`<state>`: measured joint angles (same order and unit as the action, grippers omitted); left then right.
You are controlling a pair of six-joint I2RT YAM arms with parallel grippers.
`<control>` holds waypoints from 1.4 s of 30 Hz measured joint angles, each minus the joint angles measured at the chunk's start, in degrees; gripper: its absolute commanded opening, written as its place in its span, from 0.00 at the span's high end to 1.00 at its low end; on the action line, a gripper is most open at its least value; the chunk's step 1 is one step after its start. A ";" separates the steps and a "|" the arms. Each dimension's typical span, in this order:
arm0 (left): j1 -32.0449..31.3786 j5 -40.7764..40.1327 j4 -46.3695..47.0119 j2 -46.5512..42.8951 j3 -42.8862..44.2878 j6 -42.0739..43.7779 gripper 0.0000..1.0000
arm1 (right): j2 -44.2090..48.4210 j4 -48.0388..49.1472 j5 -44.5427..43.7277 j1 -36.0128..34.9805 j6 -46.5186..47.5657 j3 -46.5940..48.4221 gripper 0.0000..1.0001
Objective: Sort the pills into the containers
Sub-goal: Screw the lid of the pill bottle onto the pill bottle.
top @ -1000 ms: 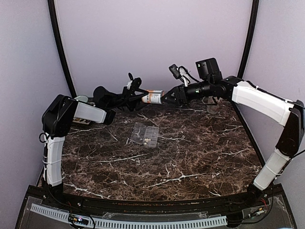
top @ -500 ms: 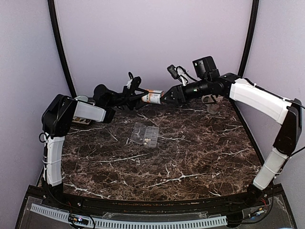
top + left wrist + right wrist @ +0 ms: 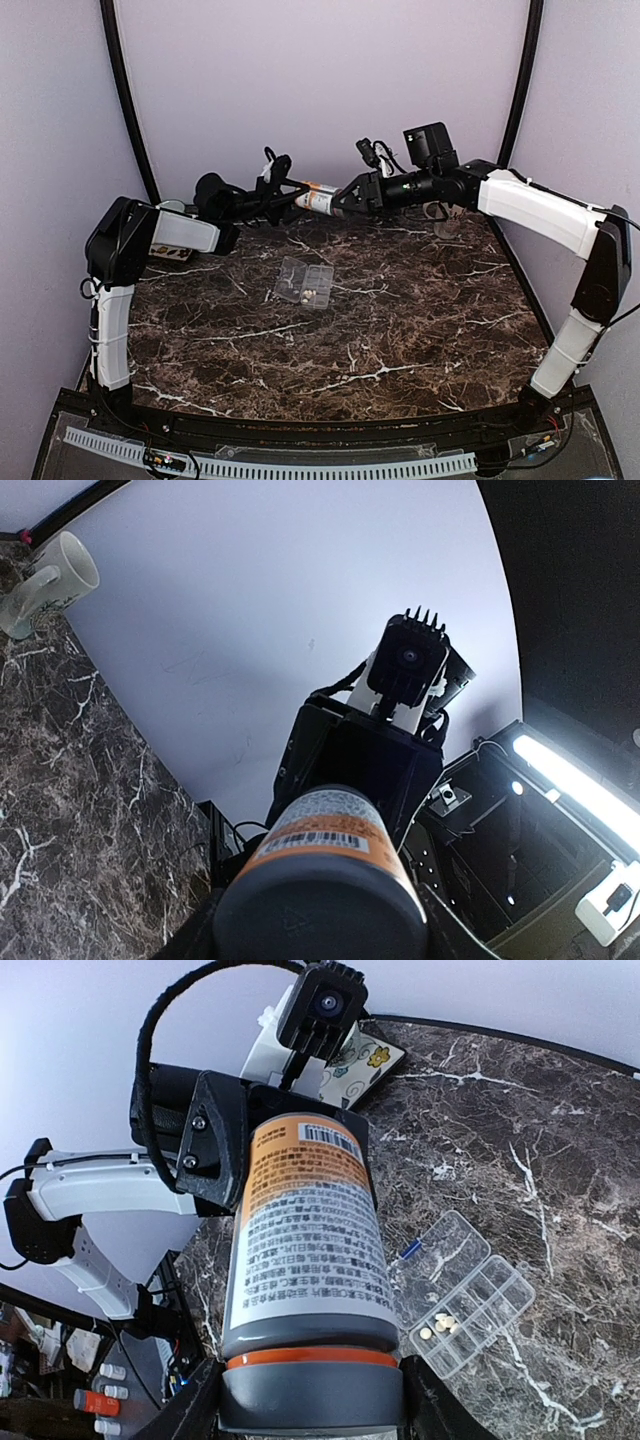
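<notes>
A grey-capped bottle (image 3: 320, 198) with a white and orange label hangs level in the air over the table's back edge, held between both grippers. My left gripper (image 3: 291, 193) is shut on its base end (image 3: 320, 920). My right gripper (image 3: 346, 197) is shut on its grey cap (image 3: 310, 1405). The clear organizer box (image 3: 305, 283) lies open on the marble below, also seen in the right wrist view (image 3: 470, 1295). A few pale pills (image 3: 441, 1323) sit in one compartment and show as specks from above (image 3: 309, 294).
A cream mug (image 3: 50, 575) stands at the back right, partly behind the right arm. A patterned card (image 3: 358, 1063) lies at the back left on the dark marble table (image 3: 400, 330). Purple walls close in the back and sides.
Both grippers have barely shifted the bottle. Both still grip it. The organizer box has not moved.
</notes>
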<state>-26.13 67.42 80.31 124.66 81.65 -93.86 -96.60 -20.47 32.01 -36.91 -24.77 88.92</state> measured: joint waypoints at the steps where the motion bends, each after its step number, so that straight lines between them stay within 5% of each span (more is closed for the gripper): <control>1: 0.07 -0.37 0.15 -0.07 0.00 0.09 1.00 | 0.00 0.90 0.31 0.11 -1.25 -0.31 0.67; 14: 0.17 -4.09 -1.09 -2.54 -1.66 4.37 1.00 | 0.02 14.34 4.57 2.40 -18.43 -4.90 0.68; 42: -0.20 -5.35 -18.80 -9.27 -2.95 25.49 1.00 | -2.56 45.24 13.42 5.81 -61.13 -16.26 0.67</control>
<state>-26.33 62.06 61.52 115.39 78.70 -68.38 -99.15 24.77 45.43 -31.09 -85.91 72.66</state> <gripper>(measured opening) 0.550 0.530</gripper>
